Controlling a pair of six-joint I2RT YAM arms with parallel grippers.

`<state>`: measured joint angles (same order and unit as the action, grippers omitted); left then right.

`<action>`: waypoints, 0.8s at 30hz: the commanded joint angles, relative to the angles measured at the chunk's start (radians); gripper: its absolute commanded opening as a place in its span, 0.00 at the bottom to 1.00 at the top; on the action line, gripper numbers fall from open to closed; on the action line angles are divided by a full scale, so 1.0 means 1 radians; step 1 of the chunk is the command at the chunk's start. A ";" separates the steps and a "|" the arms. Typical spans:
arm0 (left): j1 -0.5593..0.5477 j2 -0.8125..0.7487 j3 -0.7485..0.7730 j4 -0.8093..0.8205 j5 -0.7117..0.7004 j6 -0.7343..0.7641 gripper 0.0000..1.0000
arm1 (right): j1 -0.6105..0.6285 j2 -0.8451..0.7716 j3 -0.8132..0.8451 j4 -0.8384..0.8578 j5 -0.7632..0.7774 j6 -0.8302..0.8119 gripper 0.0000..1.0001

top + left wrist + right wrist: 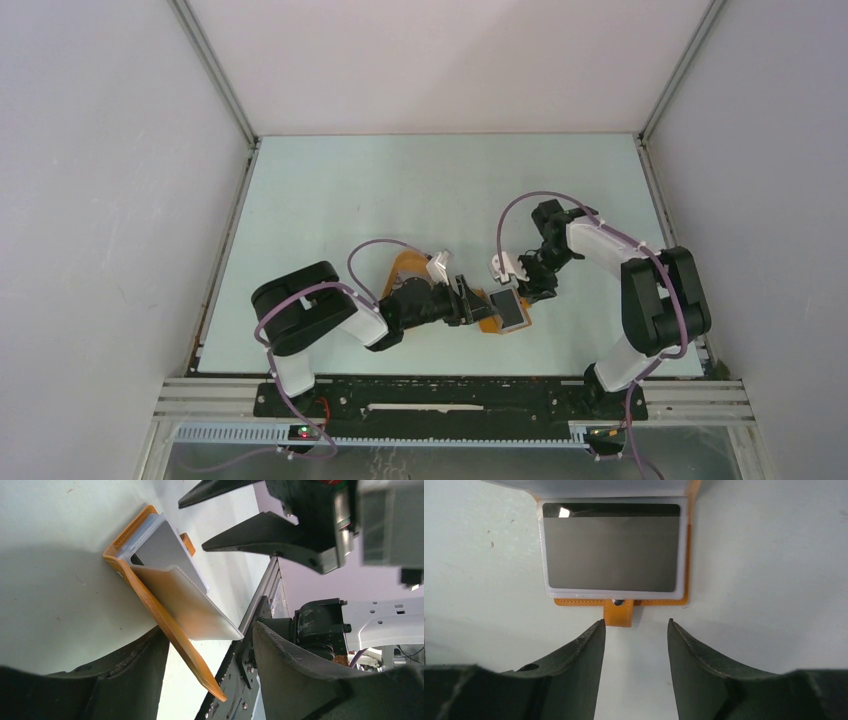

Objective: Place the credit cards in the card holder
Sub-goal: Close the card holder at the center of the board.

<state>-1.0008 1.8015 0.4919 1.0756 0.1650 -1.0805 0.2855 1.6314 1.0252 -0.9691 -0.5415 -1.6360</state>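
left tool [207, 627] stands wide, with the raised orange cover of the card holder [172, 632] passing between its fingers and leaning on one of them. from here i cannot tell whether the cover is pressed from both sides. right tool [635, 622] is also parted, more narrowly, with nothing between its fingers. it hangs low over the table [774, 580], just short of the holder's closure tab [618, 616], which points straight at the gap between those fingers. the holder lies opened out on the table near the front middle, between my two tools. one half is flat and the other is tipped up on the left tool's side. a grey credit card [611, 555] sits in the flat half under a clear sleeve [544, 545]. its long axis lies crosswise to the right tool, and its dark stripe runs along the edge farthest from that tool. from above, the card's long side runs roughly from the near edge of the table toward the far edge, a little slanted. an orange tray [405, 265] shows partly behind the left arm, well apart from the holder.
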 commanded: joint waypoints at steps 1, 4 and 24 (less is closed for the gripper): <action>0.008 -0.008 0.017 0.051 0.014 0.015 0.67 | 0.042 0.009 -0.046 0.039 0.073 0.024 0.57; 0.008 -0.011 0.014 0.052 0.015 0.016 0.67 | 0.056 0.014 -0.050 0.045 0.073 0.032 0.57; 0.010 -0.009 0.014 0.059 0.017 0.013 0.65 | 0.004 -0.111 -0.127 0.024 -0.067 -0.061 0.22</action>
<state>-0.9977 1.8015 0.4919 1.0904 0.1658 -1.0809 0.3130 1.5684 0.9089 -0.9199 -0.5362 -1.6413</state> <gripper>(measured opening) 0.654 0.266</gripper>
